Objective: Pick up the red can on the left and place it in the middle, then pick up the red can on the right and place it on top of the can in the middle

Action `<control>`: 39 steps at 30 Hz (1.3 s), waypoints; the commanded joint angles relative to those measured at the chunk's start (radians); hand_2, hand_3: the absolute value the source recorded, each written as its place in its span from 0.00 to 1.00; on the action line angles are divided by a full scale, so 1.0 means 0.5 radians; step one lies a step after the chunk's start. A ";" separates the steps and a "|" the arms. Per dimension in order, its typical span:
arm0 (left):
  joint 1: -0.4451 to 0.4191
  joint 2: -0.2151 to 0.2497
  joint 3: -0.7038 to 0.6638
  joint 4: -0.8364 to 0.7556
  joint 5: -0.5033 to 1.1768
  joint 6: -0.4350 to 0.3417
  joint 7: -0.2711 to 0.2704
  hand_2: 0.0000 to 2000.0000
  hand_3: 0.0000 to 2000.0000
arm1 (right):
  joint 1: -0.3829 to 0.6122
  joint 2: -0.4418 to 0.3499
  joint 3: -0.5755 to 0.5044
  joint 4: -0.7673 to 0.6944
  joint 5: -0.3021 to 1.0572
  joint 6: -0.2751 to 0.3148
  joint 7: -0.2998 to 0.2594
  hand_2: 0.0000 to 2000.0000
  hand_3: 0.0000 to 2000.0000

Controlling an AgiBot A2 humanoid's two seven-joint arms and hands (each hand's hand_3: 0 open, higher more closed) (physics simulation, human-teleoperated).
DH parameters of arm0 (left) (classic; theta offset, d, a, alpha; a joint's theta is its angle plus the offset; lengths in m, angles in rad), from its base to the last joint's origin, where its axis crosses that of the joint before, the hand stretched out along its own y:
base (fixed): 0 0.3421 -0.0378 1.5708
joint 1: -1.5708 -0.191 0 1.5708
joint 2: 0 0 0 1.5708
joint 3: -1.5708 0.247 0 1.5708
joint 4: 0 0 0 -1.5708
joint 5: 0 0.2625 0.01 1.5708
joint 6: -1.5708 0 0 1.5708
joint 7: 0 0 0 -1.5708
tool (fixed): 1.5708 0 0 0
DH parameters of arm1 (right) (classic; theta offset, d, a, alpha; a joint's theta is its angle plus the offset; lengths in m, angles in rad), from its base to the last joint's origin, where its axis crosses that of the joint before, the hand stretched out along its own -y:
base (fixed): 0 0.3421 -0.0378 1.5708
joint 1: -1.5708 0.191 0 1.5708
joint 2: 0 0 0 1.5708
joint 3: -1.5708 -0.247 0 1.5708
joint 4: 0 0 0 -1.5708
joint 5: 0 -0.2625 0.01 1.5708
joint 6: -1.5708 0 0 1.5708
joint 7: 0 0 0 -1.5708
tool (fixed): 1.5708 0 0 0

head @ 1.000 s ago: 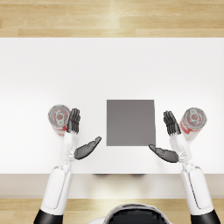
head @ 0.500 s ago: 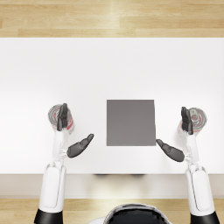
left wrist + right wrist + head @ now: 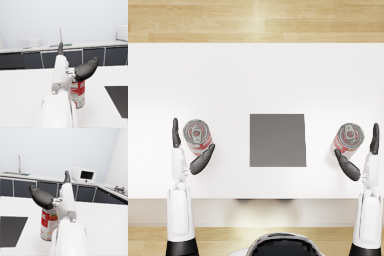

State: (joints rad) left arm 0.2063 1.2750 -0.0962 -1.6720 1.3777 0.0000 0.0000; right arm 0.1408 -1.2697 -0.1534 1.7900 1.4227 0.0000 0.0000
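Room: a rendered kitchen; dark cabinet fronts, a microwave and a sink tap stand along the far wall
Surface: a white counter carries everything; a dark grey square mat lies in its middle
Left can: upright, well left of the mat; red-and-white paper label, ribbed metal top
Right can: upright, well right of the mat; same label
Left hand: spread around the left can, fingers on its outer side and thumb on the mat side; the thumb tip looks to touch the can, but no closed grip shows
Right hand: spread likewise about the right can, nothing clamped
Handling: likely rigid and fairly heavy if full; the smooth label may slip; it should not crush
Where to hold: mid-height on the side wall, fingers and thumb opposed, keeping the top rim free for stacking
Risk: a tilted can would sit badly on the other's narrow rim
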 commanded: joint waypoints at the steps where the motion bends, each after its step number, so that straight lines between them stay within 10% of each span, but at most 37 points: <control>1: 0.011 0.004 0.013 0.175 0.001 0.000 0.000 0.00 0.00 | -0.007 -0.004 -0.013 -0.175 0.001 0.000 0.000 0.00 0.00; 29: 0.356 0.133 0.082 1.148 0.002 -0.013 -0.001 0.00 0.00 | 0.413 -0.112 0.191 -1.342 0.003 0.030 0.004 0.00 0.00; 30: 0.376 0.138 0.085 1.196 0.002 -0.016 -0.002 0.68 0.16 | 0.424 -0.115 0.185 -1.373 0.002 0.040 0.005 0.00 0.00; 31: 0.395 0.142 0.084 1.228 0.001 -0.034 -0.004 1.00 0.33 | 0.415 -0.117 0.178 -1.354 0.002 0.048 0.006 0.00 0.00; 32: 0.417 0.146 0.094 1.303 0.002 -0.059 -0.003 1.00 0.49 | 0.406 -0.119 0.172 -1.342 0.002 0.052 0.007 0.68 0.16; 33: 0.428 0.147 0.098 1.333 0.002 -0.082 -0.007 1.00 0.65 | 0.406 -0.121 0.168 -1.334 0.003 0.115 0.005 1.00 0.33; 36: 0.420 0.148 0.110 1.272 0.000 -0.058 -0.025 1.00 0.76 | 0.394 -0.130 0.138 -1.213 0.003 0.151 0.004 1.00 0.76; 39: 0.293 0.151 0.148 0.827 0.002 -0.050 -0.019 1.00 0.76 | 0.344 -0.140 0.141 -0.980 0.004 0.094 0.010 1.00 0.76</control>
State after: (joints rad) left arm 0.3677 1.3528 -0.0343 -1.1353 1.3788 -0.0242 -0.0082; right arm 0.3092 -1.3410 -0.0786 1.2126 1.4244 0.0487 0.0053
